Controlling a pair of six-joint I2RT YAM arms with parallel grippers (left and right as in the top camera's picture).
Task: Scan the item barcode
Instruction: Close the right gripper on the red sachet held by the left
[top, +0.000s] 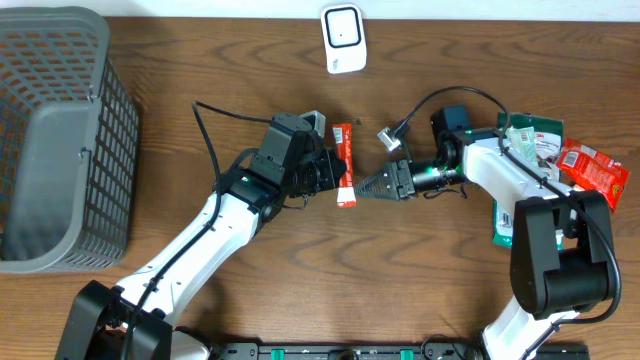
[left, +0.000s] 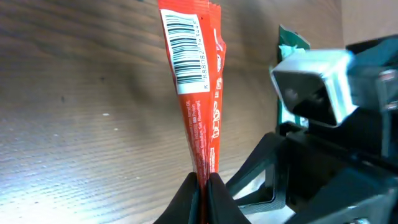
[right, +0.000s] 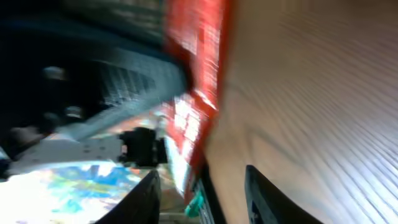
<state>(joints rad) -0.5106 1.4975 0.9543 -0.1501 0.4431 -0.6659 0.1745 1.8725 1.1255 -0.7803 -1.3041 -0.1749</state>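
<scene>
A long red snack packet (top: 345, 165) hangs above the table centre, and my left gripper (top: 334, 176) is shut on it. In the left wrist view the packet (left: 200, 106) rises from the pinched fingers (left: 202, 186), its barcode label (left: 185, 50) facing the camera. My right gripper (top: 362, 188) comes in from the right at the packet's near end. Its fingers (right: 202, 199) stand open, with the blurred red packet (right: 199, 68) reaching down between them and a gap on either side. The white scanner (top: 342, 38) stands at the table's back edge.
A grey mesh basket (top: 60, 140) fills the left side. More packets lie at the right: a green one (top: 535, 135) and a red one (top: 592, 170), partly under the right arm. A cable loops behind each arm.
</scene>
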